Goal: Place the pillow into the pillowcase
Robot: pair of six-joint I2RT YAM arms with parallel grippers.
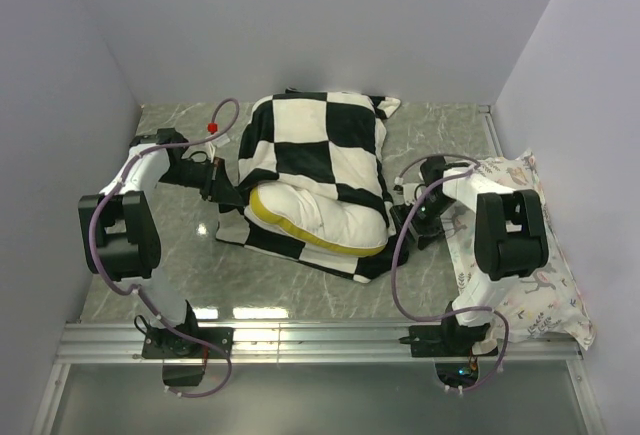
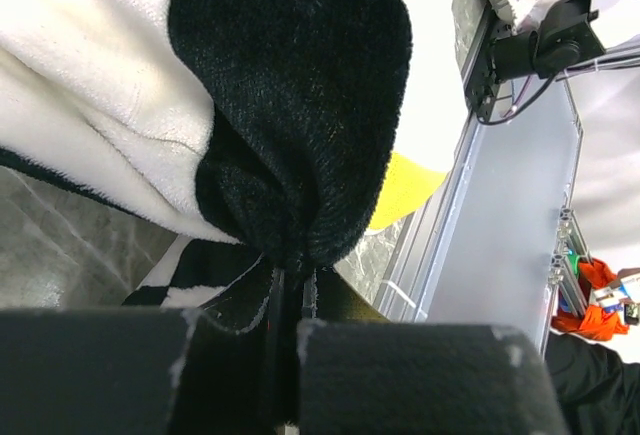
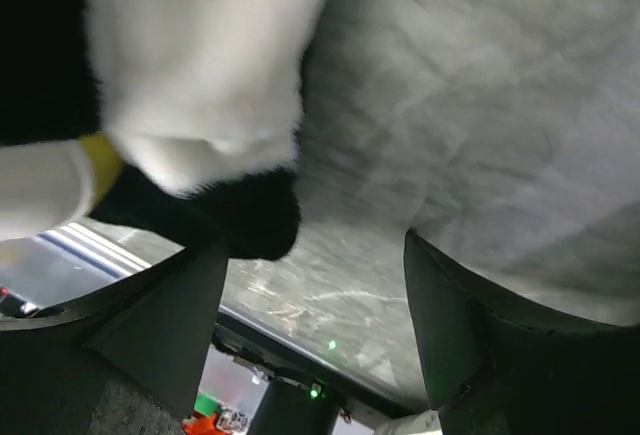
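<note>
The checkerboard pillowcase (image 1: 320, 155) lies in the middle of the table, draped over the white pillow (image 1: 325, 220), whose yellow-banded edge sticks out at the front. My left gripper (image 1: 228, 195) is shut on the pillowcase's left edge; in the left wrist view the black fabric (image 2: 290, 135) bunches into the closed jaws and a bit of yellow band (image 2: 405, 190) shows behind. My right gripper (image 1: 410, 217) is open at the pillowcase's right side; in the right wrist view the fabric (image 3: 190, 75) lies at the upper left, by the left finger (image 3: 160, 325), with nothing between the jaws.
A deer-and-plant-print pillow (image 1: 525, 255) lies along the right wall under the right arm. Walls close in the table on three sides. A metal rail (image 1: 320, 340) runs along the near edge by the arm bases.
</note>
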